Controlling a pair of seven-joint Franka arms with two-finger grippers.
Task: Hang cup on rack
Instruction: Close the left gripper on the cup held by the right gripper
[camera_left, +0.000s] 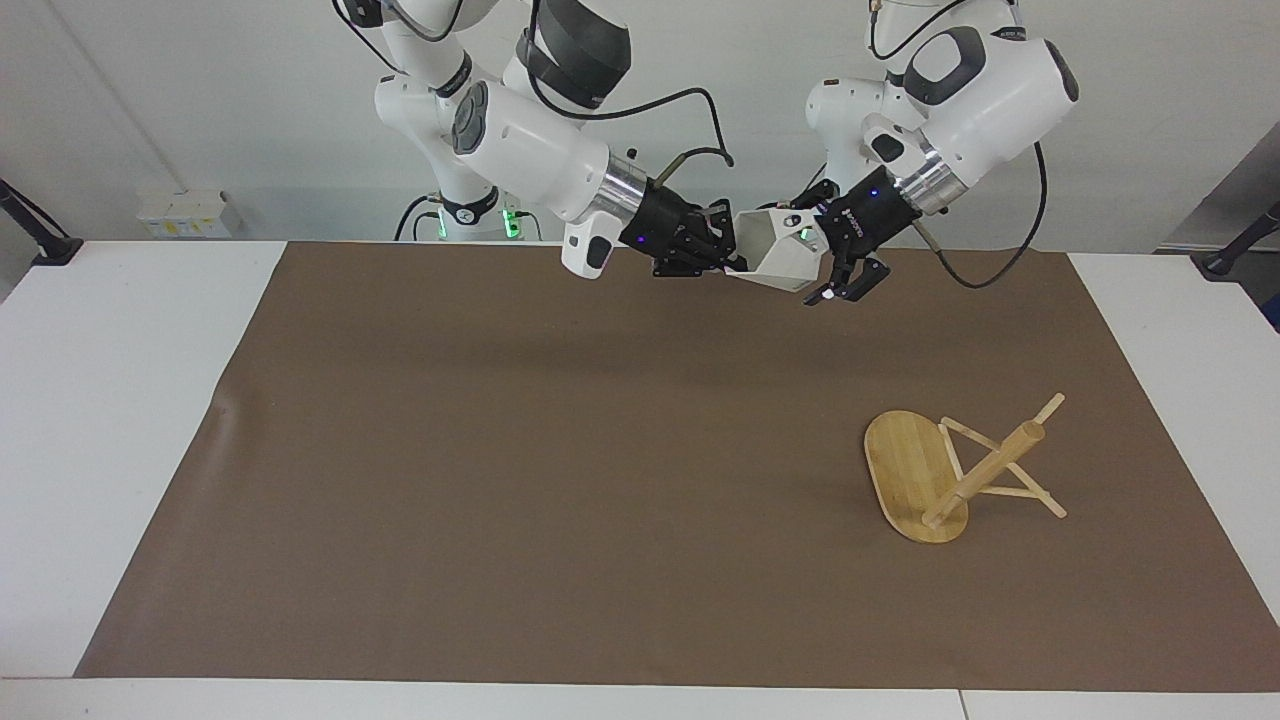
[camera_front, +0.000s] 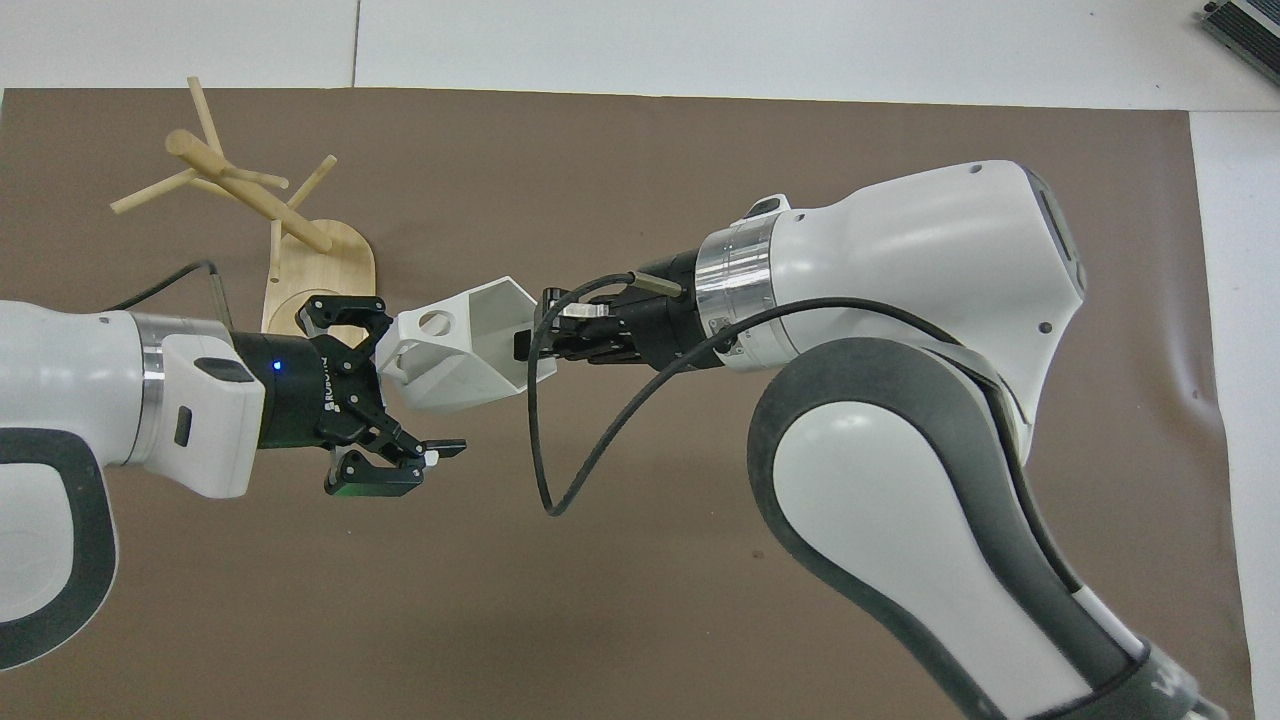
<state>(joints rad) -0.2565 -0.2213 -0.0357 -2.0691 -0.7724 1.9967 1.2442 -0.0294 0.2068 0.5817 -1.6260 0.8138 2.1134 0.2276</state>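
White cup (camera_front: 455, 345) held mid-air over brown mat (camera_left: 500, 480), robots' edge of table. Right gripper (camera_front: 540, 340) clamped on cup rim; mouth faces right arm, handle with round hole faces left arm. Left gripper (camera_front: 400, 385) wide apart, straddling cup's handle end, not closed; likely handover. Cup's long axis runs gripper to gripper. Bamboo rack (camera_left: 955, 475) on mat toward left arm's end, standing upright on its flat base, well apart from cup. Left arm nearer rack. Open mat all round.

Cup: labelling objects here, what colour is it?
Plain matte white, no pattern; the cup shows best in the overhead view.
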